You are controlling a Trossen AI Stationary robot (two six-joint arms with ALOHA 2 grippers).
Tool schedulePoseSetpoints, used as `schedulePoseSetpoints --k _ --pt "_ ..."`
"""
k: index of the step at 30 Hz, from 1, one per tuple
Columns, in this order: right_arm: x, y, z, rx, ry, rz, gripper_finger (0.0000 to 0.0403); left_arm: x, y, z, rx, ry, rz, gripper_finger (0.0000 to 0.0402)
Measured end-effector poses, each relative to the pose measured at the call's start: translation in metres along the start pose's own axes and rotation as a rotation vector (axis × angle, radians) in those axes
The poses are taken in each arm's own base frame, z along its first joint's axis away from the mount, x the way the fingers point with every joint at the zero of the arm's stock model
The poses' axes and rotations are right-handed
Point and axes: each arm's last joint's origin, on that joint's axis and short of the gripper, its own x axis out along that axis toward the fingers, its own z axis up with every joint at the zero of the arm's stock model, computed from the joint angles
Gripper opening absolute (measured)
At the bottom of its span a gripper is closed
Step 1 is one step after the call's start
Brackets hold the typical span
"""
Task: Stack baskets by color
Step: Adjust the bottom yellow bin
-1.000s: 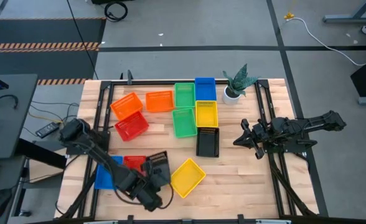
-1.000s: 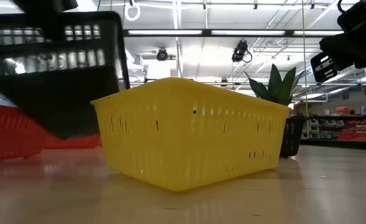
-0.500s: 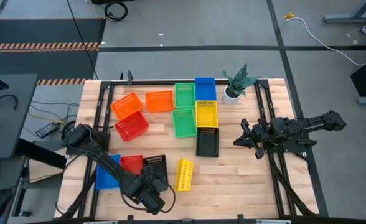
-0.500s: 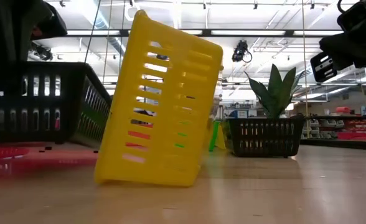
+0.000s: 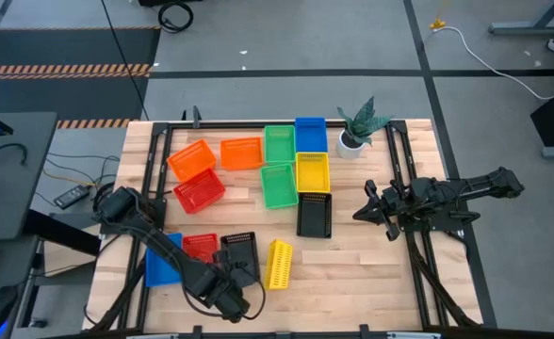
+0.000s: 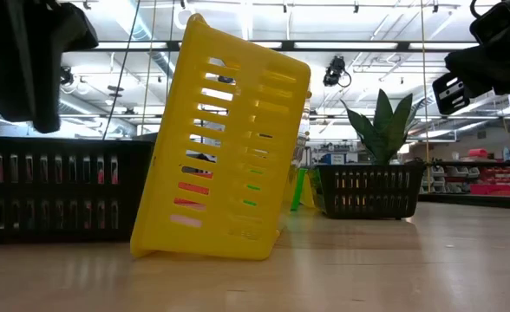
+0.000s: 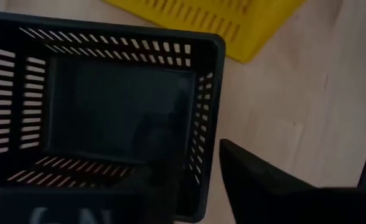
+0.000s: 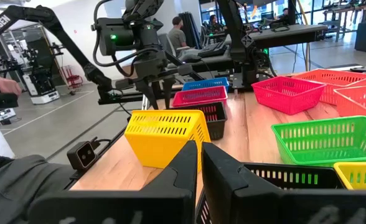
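A black basket [image 5: 239, 251] sits flat on the table near its front edge, beside a red basket [image 5: 200, 247] and a blue one [image 5: 160, 266]. My left gripper [image 7: 189, 158] points down over the black basket's near wall [image 7: 203, 124]. It is open, one finger inside the basket and one outside. Just right of the black basket, a yellow basket [image 5: 279, 264] stands tilted on one long side wall [image 6: 212, 250]. A second black basket [image 5: 315, 215] lies farther back. My right gripper [image 8: 199, 163] is shut with nothing in it and hovers at the table's right [image 5: 362, 212].
Toward the back lie orange baskets [image 5: 191, 160] [image 5: 241, 153], a red one [image 5: 199, 192], green ones [image 5: 279, 143] [image 5: 279, 185], a yellow one [image 5: 312, 172] and a blue one [image 5: 310, 132]. A plant in a white pot [image 5: 358, 130] stands at the back right. Bare wood shows at the front right [image 5: 352, 278].
My left gripper has come down with the black basket. The basket hung tilted and lifted; now it lies flat on the table. The yellow basket beside it has tipped from lying flat on its bottom to standing on one side wall.
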Motion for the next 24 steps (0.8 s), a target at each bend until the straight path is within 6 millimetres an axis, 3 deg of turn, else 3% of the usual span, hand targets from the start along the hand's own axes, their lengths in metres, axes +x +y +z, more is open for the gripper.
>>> schedulePoseSetpoints --k 5,9,12,19,24 --pt "0.0 0.0 0.0 0.0 0.0 0.001 0.0029 -0.007 0.006 0.006 -0.071 -0.022 0.006 0.0162" --pt "0.0 0.0 0.0 -0.001 -0.002 0.001 0.0029 -0.019 0.015 0.02 -0.163 -0.201 0.085 0.016" --pt "0.0 0.0 0.001 -0.001 -0.007 0.002 0.0029 -0.016 0.024 0.037 -0.226 -0.288 0.106 0.0138" --pt "0.0 0.0 0.001 -0.001 -0.007 0.001 0.0029 0.018 0.04 0.072 -0.206 -0.282 -0.024 0.0062" --pt "0.0 0.0 0.0 0.0 0.001 0.003 0.0029 0.022 0.046 0.073 -0.193 -0.178 -0.067 0.0023"
